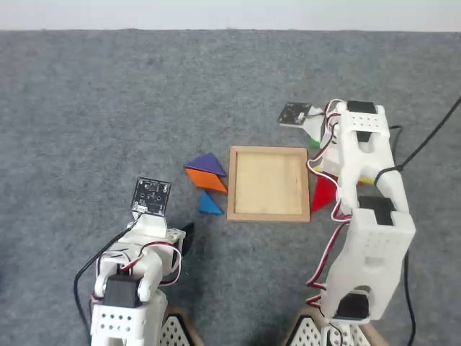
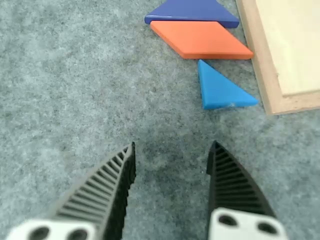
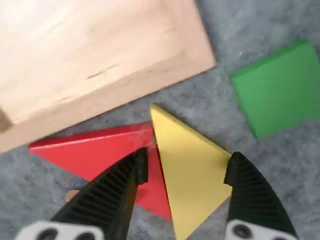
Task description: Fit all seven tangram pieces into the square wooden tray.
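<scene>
The square wooden tray (image 1: 232, 184) lay flat near the middle of the table (image 1: 86, 108). It was pale planed wood with a raised rim and a faint grain across its floor, and it sat on a cover of coarse grey felt. Every piece I could see lay outside it on the cloth. On the side towards the left arm (image 1: 133, 285), three flat, smooth-faced pieces sat close together. A dark blue triangle (image 2: 192, 11) had an orange parallelogram (image 2: 202, 40) lying against its long edge. Just beside those but apart from them was a small lighter blue triangle (image 2: 220, 90), one corner close to the tray's rim. The left gripper (image 2: 173, 146) hung over bare felt short of these pieces, its two black, ribbed, pointed fingers spread apart with nothing between them. On the tray's other side, under the white plastic right arm (image 1: 367, 231), lay a long red triangle (image 3: 95, 152). A yellow triangle (image 3: 192, 170) touched it along one edge, and a green square (image 3: 277, 87) sat a little apart, near the tray's corner. The right gripper (image 3: 189, 155) stood low above the yellow triangle with its fingers wide, one on either side of the piece and one tip over the red piece's edge. Whether they touched the yellow piece I could not tell.
</scene>
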Motion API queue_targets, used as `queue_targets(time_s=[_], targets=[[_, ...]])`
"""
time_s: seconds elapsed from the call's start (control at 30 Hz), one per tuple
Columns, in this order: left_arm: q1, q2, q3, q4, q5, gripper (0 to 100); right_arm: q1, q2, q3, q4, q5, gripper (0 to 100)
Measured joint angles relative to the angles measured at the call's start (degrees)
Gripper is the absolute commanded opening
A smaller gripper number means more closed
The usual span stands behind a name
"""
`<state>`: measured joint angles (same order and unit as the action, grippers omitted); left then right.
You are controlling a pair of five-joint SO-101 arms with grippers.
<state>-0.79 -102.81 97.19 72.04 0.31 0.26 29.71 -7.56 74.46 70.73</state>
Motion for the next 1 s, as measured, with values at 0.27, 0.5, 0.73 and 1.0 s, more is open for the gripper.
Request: queue_targets(time_s=[0.27, 0.5, 0.73, 1.0], targets=[[0.00, 0.00, 0.00, 0.00, 0.00, 23, 4.22, 6.15, -5.71, -1.93, -0.26, 25.9], [0.00, 0.00, 0.00, 0.00, 0.00, 23, 6.24, 13.71, -17.32, -1.85, -10.46, 25.9], [0.00, 0.00, 0.00, 0.00, 0.00, 23, 11.16, 19.16, -26.37, 4.04, -15.12, 25.7], [0.00, 0.00, 0.00, 0.00, 0.00, 23, 21.71, 19.25, -27.87, 11.25, -21.10, 25.6]])
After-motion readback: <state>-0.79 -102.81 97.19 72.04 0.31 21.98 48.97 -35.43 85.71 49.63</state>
